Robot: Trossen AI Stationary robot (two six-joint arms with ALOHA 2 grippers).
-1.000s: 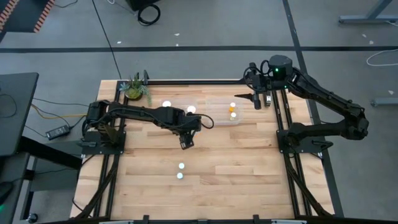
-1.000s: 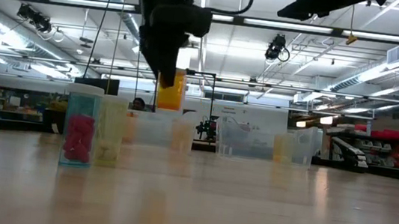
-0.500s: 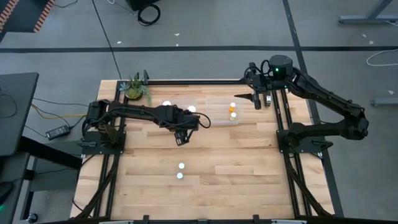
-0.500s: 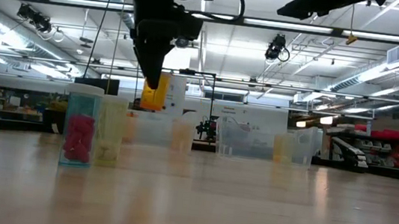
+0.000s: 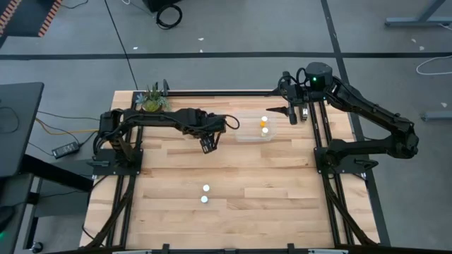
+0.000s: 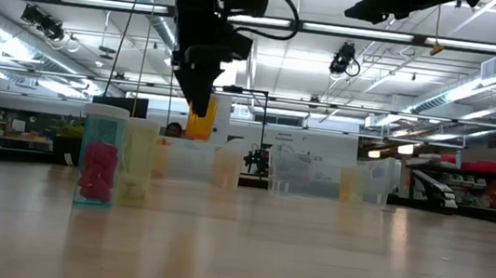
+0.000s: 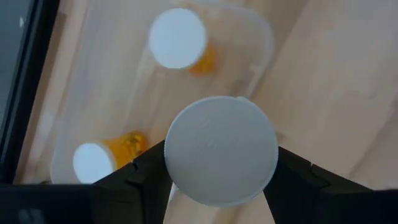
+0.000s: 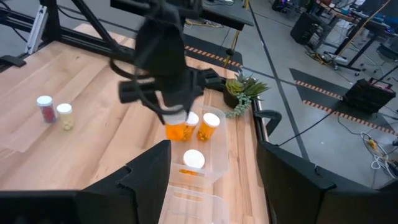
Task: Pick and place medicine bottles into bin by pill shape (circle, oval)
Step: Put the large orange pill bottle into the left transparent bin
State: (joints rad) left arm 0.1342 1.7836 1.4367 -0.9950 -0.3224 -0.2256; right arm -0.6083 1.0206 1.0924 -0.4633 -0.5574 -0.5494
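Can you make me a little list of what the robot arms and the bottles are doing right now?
left gripper: in the air over a clear bin, holding an orange bottle by its sides
bottles in that bin: three
right gripper: open, holding nothing, waiting at the table's far right
other bin: two bottles
bottles left on the table: two small ones

A small potted plant (image 5: pixel 153 99) stands at the wooden table's (image 5: pixel 268 190) far left corner. On the grey floor, a black power brick (image 5: pixel 66 149) lies left of the table, and a coiled black cable (image 5: pixel 169 15) lies well beyond it.
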